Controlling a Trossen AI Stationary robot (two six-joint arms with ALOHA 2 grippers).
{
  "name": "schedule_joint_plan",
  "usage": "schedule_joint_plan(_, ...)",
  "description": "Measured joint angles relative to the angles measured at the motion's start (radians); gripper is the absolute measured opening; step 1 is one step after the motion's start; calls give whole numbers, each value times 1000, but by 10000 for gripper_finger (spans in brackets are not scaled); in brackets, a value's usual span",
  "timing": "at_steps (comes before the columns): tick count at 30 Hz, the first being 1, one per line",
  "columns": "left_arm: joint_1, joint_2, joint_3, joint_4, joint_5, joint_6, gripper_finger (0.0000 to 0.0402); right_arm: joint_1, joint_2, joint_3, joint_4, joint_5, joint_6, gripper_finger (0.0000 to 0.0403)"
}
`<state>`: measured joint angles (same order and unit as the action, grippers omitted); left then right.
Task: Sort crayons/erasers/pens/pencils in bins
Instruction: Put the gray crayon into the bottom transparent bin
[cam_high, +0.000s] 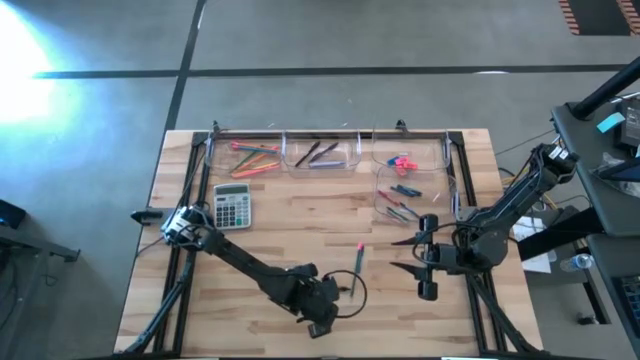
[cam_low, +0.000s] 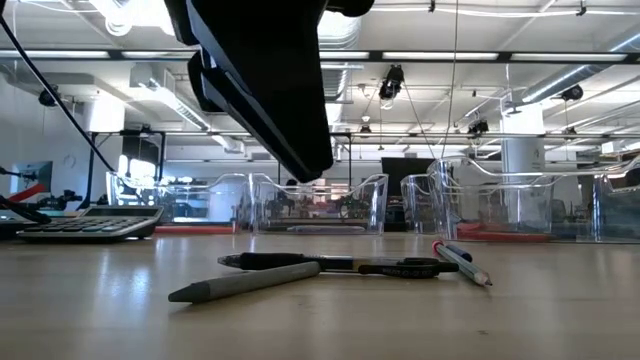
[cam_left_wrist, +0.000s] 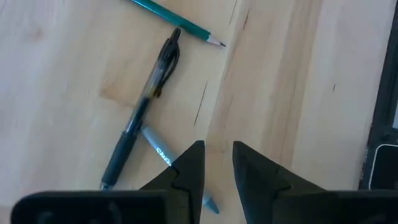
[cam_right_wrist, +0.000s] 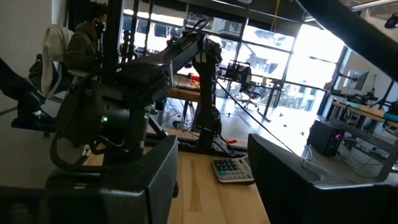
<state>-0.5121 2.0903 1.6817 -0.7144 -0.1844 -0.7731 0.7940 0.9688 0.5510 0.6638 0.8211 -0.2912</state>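
Observation:
A black pen (cam_left_wrist: 143, 112), a grey crayon (cam_left_wrist: 163, 153) and a green pencil (cam_left_wrist: 180, 22) lie flat on the wooden table near its front middle. The pen touches the crayon's blunt end, and the pencil (cam_high: 358, 258) lies just beyond them. My left gripper (cam_left_wrist: 217, 155) hangs above them, pointing steeply down. It is narrowly open, with bare table showing between its fingertips and the crayon running under one finger. In the low view it (cam_low: 300, 150) is clear of the table. My right gripper (cam_high: 428, 258) waits open at the right, raised.
Three clear bins line the far edge: one with bright pencils (cam_high: 250, 155), one with dark pens (cam_high: 322, 155), one with pink erasers (cam_high: 405, 160). A fourth bin (cam_high: 405, 198) with coloured sticks stands in front of the right one. A grey calculator (cam_high: 232, 205) lies at the left.

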Motion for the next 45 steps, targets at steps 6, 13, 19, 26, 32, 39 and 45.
schedule_joint_plan(6, 1, 0, -2, -11, 66, 3, 93, 0, 0, 0, 0, 0, -8, 187)
schedule_joint_plan(13, 0, 4, -2, -11, 74, 20, 180, 0, 0, 0, 0, 1, -15, 187)
schedule_joint_plan(19, 0, 36, -3, -42, 74, -50, 251, 0, 0, 0, 0, 1, -14, 187)
schedule_joint_plan(26, 0, 68, -4, -163, 71, -161, 269, 0, 0, 0, -1, 10, -15, 187)
schedule_joint_plan(32, 0, 68, -5, -160, 66, -164, 270, 0, 0, 0, 0, 10, -15, 187)
schedule_joint_plan(39, -1, 82, -6, -161, 79, -164, 270, 0, 0, 0, 0, 10, -15, 187)
schedule_joint_plan(45, -2, 114, -2, -173, 112, -155, 270, 0, 0, 0, 0, 16, -15, 187)
